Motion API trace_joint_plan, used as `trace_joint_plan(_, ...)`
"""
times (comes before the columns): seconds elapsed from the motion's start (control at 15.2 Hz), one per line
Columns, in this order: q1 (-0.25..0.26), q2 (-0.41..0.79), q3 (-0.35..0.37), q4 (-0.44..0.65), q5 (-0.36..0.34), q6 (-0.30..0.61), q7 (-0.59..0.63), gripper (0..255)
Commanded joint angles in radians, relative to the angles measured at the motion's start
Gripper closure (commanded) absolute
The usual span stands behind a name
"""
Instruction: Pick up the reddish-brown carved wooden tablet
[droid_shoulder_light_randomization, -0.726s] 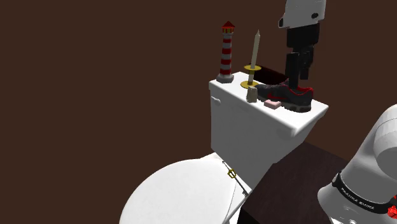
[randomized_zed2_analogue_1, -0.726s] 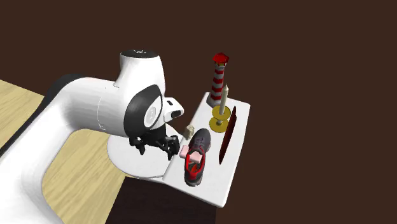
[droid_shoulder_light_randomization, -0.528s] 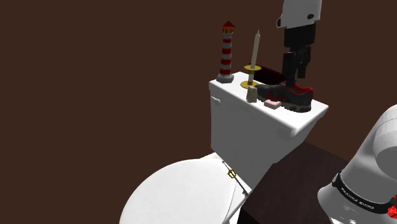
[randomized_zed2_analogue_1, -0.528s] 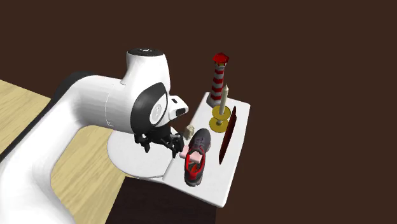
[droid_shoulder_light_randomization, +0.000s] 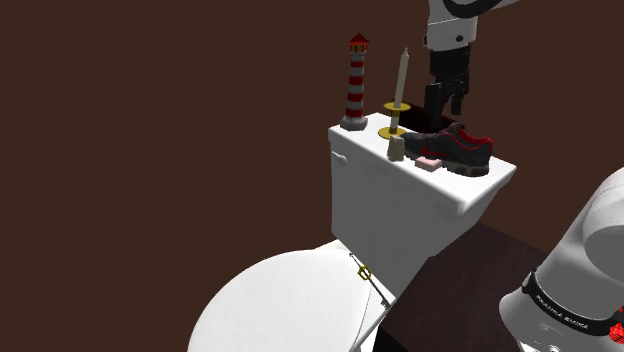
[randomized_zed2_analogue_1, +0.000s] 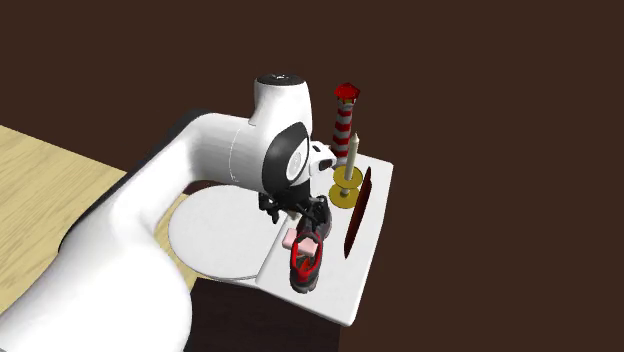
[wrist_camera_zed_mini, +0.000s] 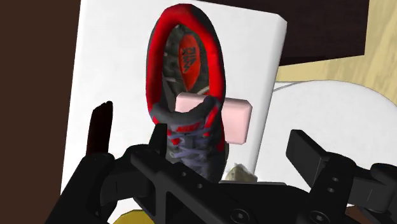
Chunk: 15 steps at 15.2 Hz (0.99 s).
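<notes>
- The reddish-brown carved wooden tablet (randomized_zed2_analogue_1: 357, 212) is a thin, narrow slab standing on its long edge on the white toilet tank lid (randomized_zed2_analogue_1: 345, 295).
- In the second exterior view it lies just to the right of the shoe and roughly parallel to it. Its far end is just beside the candle holder's gold dish.
- In the wrist view the tablet (wrist_camera_zed_mini: 100, 127) shows as a dark strip on the side of the shoe away from the pink block. Nothing grips it.
- The all-black two-finger claw (droid_shoulder_light_randomization: 444, 110) hangs over the tank lid with its fingers pointing down and standing apart, clasping nothing.
- In the shoulder view its tips are above the laced front of the shoe and to the right of the candle.
- The dark grey trainer with a red lining and red sole trim (wrist_camera_zed_mini: 188, 76) lies flat on the lid, under the claw.
- A small pale pink rectangular block (wrist_camera_zed_mini: 213, 118) rests against the shoe's side.
- A small beige lump (droid_shoulder_light_randomization: 396, 148) sits near the lid's front edge, beside the candle holder.
- A cream candle in a gold dish holder (droid_shoulder_light_randomization: 400, 85) stands upright.
- A red-and-white striped lighthouse figurine (droid_shoulder_light_randomization: 357, 85) stands at the lid's corner beyond the candle.
- Below the tank is the closed white toilet seat lid (droid_shoulder_light_randomization: 280, 310). A pale wooden floor (randomized_zed2_analogue_1: 40, 180) lies beside the toilet.
</notes>
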Motion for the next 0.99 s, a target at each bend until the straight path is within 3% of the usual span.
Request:
trace_joint_plan(0.0,-0.016,0.053,-0.016,0.025,-0.027,0.045,-0.004,0)
trace_joint_plan(0.73,-0.091,0.346,-0.102,0.245,-0.128,0.219,-0.025,0)
trace_joint_plan(0.92,-0.094,0.358,-0.105,0.23,-0.131,0.249,-0.021,0)
